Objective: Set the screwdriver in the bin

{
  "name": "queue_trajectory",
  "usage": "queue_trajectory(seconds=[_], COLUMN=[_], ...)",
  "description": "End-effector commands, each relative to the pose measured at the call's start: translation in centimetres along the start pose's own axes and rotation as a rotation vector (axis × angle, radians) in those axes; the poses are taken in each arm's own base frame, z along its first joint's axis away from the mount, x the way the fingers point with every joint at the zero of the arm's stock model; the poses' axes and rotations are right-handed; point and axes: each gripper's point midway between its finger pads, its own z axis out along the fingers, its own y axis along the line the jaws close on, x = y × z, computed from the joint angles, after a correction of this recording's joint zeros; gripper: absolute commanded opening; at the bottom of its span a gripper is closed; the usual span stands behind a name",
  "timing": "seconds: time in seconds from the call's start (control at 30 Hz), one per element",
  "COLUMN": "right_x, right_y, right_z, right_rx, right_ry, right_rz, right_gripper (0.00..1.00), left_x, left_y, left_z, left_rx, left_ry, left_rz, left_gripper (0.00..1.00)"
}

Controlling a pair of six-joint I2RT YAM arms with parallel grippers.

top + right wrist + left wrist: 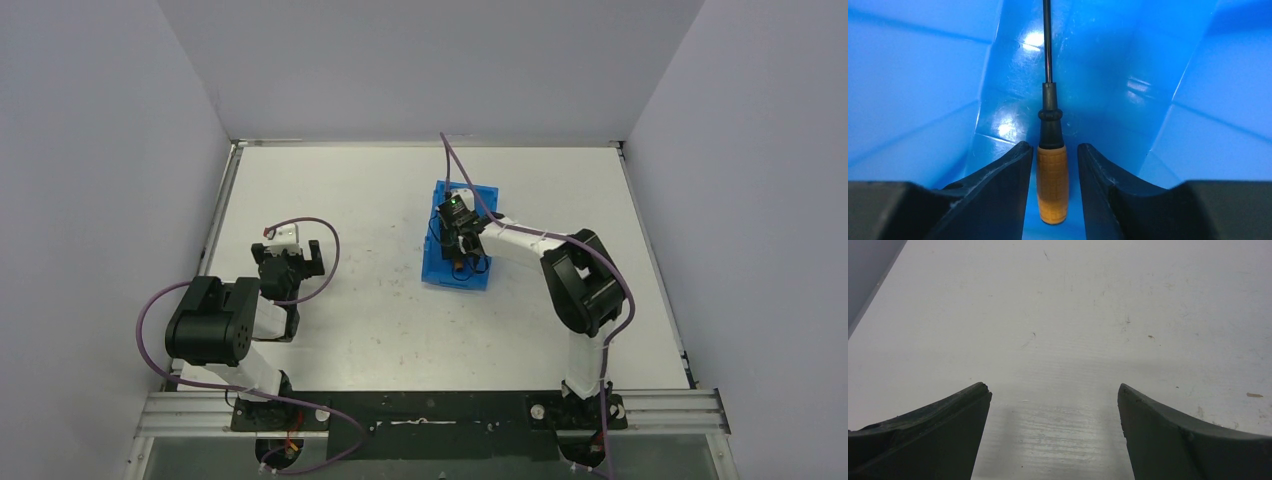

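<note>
The screwdriver (1052, 185), with an orange handle and a thin black shaft, lies on the floor of the blue bin (913, 90). My right gripper (1054, 146) is down inside the bin, its jaws on either side of the handle with a thin gap of blue showing on each side. In the top view the right gripper (462, 250) sits over the bin (436, 268) and a bit of the orange screwdriver handle (458, 262) shows below it. My left gripper (292, 252) is open and empty over the bare table at the left, and its wrist view (1052, 387) shows only table.
The white table (380, 320) is closed in by grey walls at the left, back and right. Purple cables loop from both arms, one rising over the bin and back down to the right gripper. The arm bases stand on the near rail.
</note>
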Motion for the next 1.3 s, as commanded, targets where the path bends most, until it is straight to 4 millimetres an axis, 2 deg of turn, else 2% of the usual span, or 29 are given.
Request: queue_trajectory(seconds=[0.0, 0.23, 0.3, 0.37, 0.47, 0.57, 0.6, 0.77, 0.9, 1.03, 1.13, 1.27], right_x=[-4.8, -8.9, -9.9, -10.7, -11.1, -10.7, -10.7, -7.6, -4.5, -1.8, -0.1, 0.2], right_y=[0.4, -0.5, -1.2, -2.2, -4.9, -9.1, -11.2, -18.3, -22.2, -23.9, -24.2, -24.0], right_z=[-2.9, -8.2, -9.9, -11.4, -13.3, -14.4, -15.2, -15.5, -15.0, -14.0, -13.2, -13.0], right_rx=[-0.018, -0.018, -0.018, -0.01, 0.029, 0.064, 0.082, 0.173, 0.204, 0.21, 0.218, 0.205], right_ry=[-0.134, -0.262, -0.318, -0.376, -0.45, -0.512, -0.552, -0.657, -0.737, -0.798, -0.823, -0.829], right_rz=[0.045, 0.049, 0.049, 0.048, 0.075, 0.159, 0.199, 0.303, 0.363, 0.381, 0.382, 0.353], right_gripper=[0.42, 0.56, 0.65, 0.82, 0.99, 1.0, 1.0, 1.0, 1.0, 1.0, 1.0, 1.0], left_x=[-2.2, -2.2, -2.2, -2.2, -2.2, -2.2, -2.2, -2.2, -2.2, -2.2, -2.2, -2.2], left_y=[-0.3, -0.3, -0.3, -0.3, -0.3, -0.3, -0.3, -0.3, -0.3, -0.3, -0.3, -0.3], left_z=[0.6, 0.6, 0.6, 0.6, 0.6, 0.6, 0.6, 0.6, 0.6, 0.6, 0.6, 0.6], left_rx=[0.005, 0.005, 0.005, 0.005, 0.005, 0.005, 0.005, 0.005, 0.004, 0.005, 0.005, 0.004], left_ry=[-0.07, -0.071, -0.071, -0.07, -0.07, -0.071, -0.072, -0.071, -0.071, -0.07, -0.071, -0.07], left_rz=[-0.017, -0.017, -0.018, -0.017, -0.017, -0.017, -0.017, -0.017, -0.018, -0.017, -0.018, -0.017], left_gripper=[0.97, 0.97, 0.97, 0.97, 0.97, 0.97, 0.97, 0.97, 0.97, 0.97, 0.97, 0.97])
